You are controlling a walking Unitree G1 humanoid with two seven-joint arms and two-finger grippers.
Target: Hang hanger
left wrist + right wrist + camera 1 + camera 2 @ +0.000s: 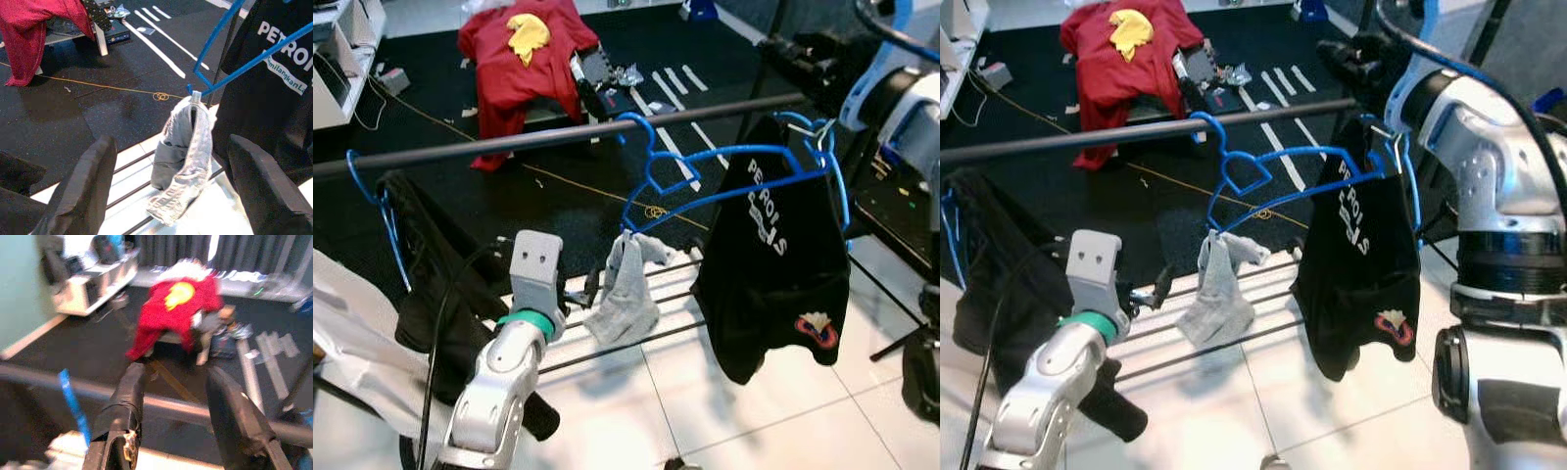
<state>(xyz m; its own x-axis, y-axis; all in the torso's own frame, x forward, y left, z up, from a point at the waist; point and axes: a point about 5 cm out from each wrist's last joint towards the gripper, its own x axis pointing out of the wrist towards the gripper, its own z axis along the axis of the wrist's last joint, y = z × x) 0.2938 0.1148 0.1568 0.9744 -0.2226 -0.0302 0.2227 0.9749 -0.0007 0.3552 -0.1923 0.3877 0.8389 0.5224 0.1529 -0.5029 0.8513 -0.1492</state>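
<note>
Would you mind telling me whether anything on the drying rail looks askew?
Yes: the blue hanger hangs tilted on the rail, its right end high in front of the black shirt and its left end low, where a grey garment dangles bunched.

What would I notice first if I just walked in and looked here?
Probably the blue hanger on the dark rail, in front of a black shirt with white letters and with a grey cloth clipped at one end. Behind it, a bright red garment with a yellow patch is draped over something on the dark floor.
</note>
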